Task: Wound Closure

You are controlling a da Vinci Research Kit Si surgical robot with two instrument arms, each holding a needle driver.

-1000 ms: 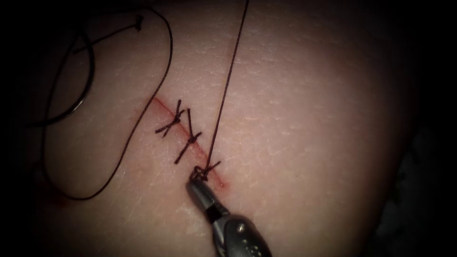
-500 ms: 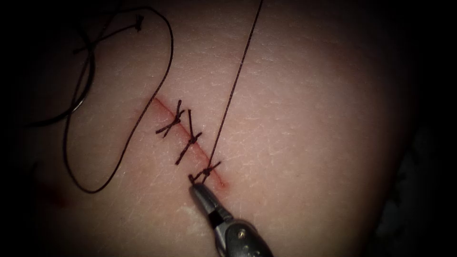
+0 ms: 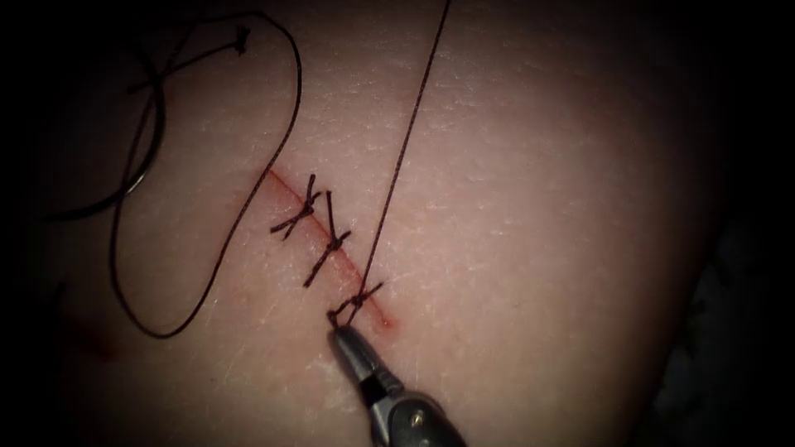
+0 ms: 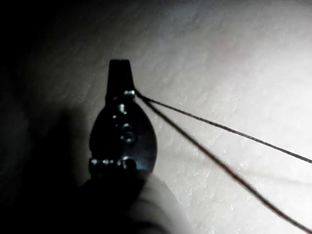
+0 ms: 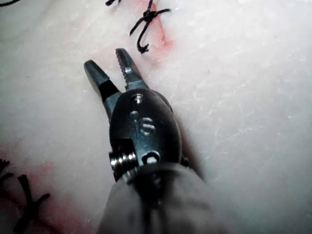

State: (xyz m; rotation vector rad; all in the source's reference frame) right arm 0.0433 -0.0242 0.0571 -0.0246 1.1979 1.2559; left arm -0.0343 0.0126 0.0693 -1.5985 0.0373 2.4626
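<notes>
The cut [image 3: 280, 184] runs slantwise down the tissue [image 3: 530, 215] with three knotted stitches across it. My right tool [image 3: 338, 333] comes up from below, its tip just short of the lowest knot [image 3: 356, 300]. In the right wrist view its jaws [image 5: 106, 57] stand open and hold nothing, with the knot's short tail [image 5: 142, 45] just ahead of them. From that knot a taut thread [image 3: 406, 149] climbs out past the upper edge. My left tool [image 4: 119, 66] is shut on the thread [image 4: 219, 127]. A thick dark arc [image 3: 142, 170] at the far left may be the needle, lying loose on the tissue.
A long slack loop of thread [image 3: 166, 334] lies on the tissue left of the cut, and a cut end with a knot [image 3: 240, 37] lies near the upper left. The two upper stitches [image 3: 308, 207] [image 3: 330, 244] are tied. Red fluid [image 3: 99, 348] stains the lower left.
My right tool has let go of the short tail at the lowest knot, opened and backed off slightly downward. The slack loop on the left shifted and the taut strand leaned further right.
</notes>
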